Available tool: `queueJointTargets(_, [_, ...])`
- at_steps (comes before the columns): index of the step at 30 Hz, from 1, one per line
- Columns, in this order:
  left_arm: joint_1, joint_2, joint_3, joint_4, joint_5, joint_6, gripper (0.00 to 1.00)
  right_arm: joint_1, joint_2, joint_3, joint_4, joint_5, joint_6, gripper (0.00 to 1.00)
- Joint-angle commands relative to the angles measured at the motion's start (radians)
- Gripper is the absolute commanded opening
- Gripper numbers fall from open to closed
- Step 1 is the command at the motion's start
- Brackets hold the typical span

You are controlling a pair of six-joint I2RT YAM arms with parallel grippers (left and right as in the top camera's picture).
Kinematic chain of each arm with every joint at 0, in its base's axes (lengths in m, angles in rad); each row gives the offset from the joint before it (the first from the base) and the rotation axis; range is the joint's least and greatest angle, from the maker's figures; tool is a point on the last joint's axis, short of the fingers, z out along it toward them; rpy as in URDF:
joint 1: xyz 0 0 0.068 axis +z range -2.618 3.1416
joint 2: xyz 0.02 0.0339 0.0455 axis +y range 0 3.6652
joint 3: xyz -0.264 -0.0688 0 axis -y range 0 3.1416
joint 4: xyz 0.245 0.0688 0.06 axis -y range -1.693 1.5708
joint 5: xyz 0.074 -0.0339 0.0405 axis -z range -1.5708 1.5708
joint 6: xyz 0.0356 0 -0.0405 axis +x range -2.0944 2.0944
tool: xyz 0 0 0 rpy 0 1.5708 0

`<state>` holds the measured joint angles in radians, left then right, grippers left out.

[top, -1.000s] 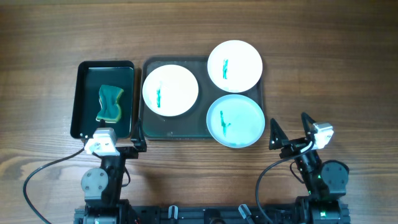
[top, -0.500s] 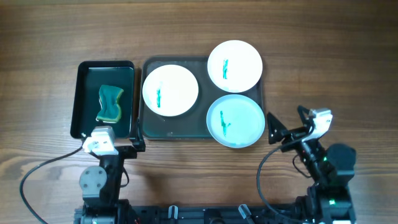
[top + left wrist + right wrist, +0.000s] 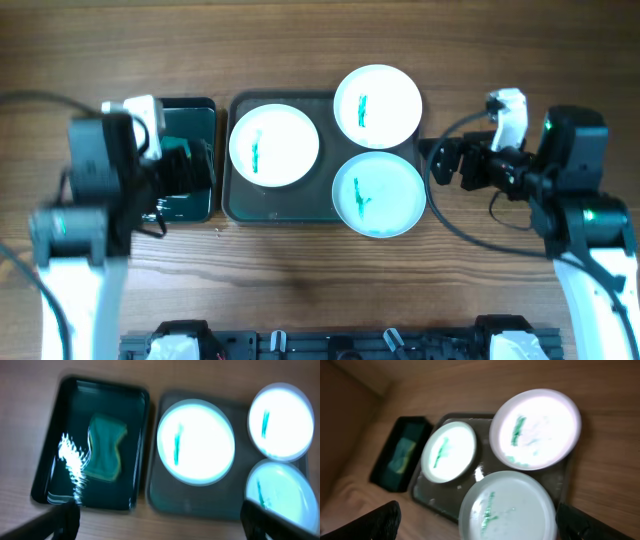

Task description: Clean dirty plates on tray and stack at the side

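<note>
green-smeared plates (image 3: 274, 145) lie on the tray (image 3: 290, 208); left gripper (image 3: 161, 522) and right gripper (image 3: 480, 522) both spread wide, holding nothing.

The whole setting is one wooden table (image 3: 320, 40), seen from straight above. Its top is mid-brown and matt, with a long grain running left to right and some darker streaks and lighter bands through it. Light falls evenly from overhead, bright and cool, leaving only soft, short shadows on the wood. A dark metal rail (image 3: 330, 345) runs along the table's near edge. In the right wrist view the wood looks warmer and redder. At the upper left of that view a darker brown surface (image 3: 345, 395) meets it along a slanted line. It may be a wall or panel, but the blur there leaves that unsure.
</note>
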<state>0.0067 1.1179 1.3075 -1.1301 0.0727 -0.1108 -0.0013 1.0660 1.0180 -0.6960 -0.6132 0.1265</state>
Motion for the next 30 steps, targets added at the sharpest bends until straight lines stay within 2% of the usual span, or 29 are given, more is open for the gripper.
queueJointTargets(1, [0.003, 0.217, 0.267, -0.142, 0.041, -0.002, 1.00, 0.004, 0.063, 0.023, 0.003, -0.148, 0.041, 1.00])
queueJointTargets(2, [0.003, 0.245, 0.272, -0.134, 0.040, -0.003, 1.00, 0.005, 0.076, 0.023, 0.007, -0.148, 0.040, 0.95])
queueJointTargets(3, [0.003, 0.270, 0.272, -0.117, 0.067, -0.006, 1.00, 0.010, 0.093, 0.023, 0.015, -0.142, 0.040, 0.82])
queueJointTargets(4, [0.002, 0.294, 0.272, -0.116, 0.069, -0.006, 1.00, 0.021, 0.113, 0.023, 0.031, -0.137, 0.057, 0.73])
queueJointTargets(5, [0.002, 0.317, 0.271, -0.116, 0.069, -0.006, 1.00, 0.035, 0.132, 0.023, 0.048, -0.116, 0.092, 0.70])
queueJointTargets(6, [0.002, 0.334, 0.271, -0.118, 0.069, -0.006, 1.00, 0.055, 0.153, 0.026, 0.067, -0.092, 0.127, 0.70])
queueJointTargets(8, [0.002, 0.371, 0.271, -0.119, 0.060, -0.005, 1.00, 0.129, 0.231, 0.056, 0.099, -0.016, 0.205, 0.63])
queueJointTargets(11, [0.008, 0.389, 0.271, -0.116, -0.014, -0.007, 1.00, 0.277, 0.430, 0.200, 0.058, 0.113, 0.271, 0.61])
queueJointTargets(14, [0.034, 0.389, 0.271, -0.129, -0.129, -0.098, 1.00, 0.399, 0.661, 0.395, -0.025, 0.271, 0.304, 0.57])
queueJointTargets(17, [0.085, 0.399, 0.271, -0.143, -0.145, -0.142, 1.00, 0.471, 0.845, 0.495, -0.036, 0.368, 0.365, 0.49])
queueJointTargets(24, [0.142, 0.445, 0.271, -0.141, -0.146, -0.140, 1.00, 0.538, 1.034, 0.499, 0.098, 0.381, 0.372, 0.37])
queueJointTargets(26, [0.142, 0.467, 0.271, -0.138, -0.146, -0.140, 1.00, 0.547, 1.061, 0.499, 0.127, 0.382, 0.373, 0.36])
queueJointTargets(30, [0.143, 0.519, 0.271, -0.138, -0.151, -0.140, 1.00, 0.560, 1.092, 0.498, 0.169, 0.430, 0.401, 0.25])
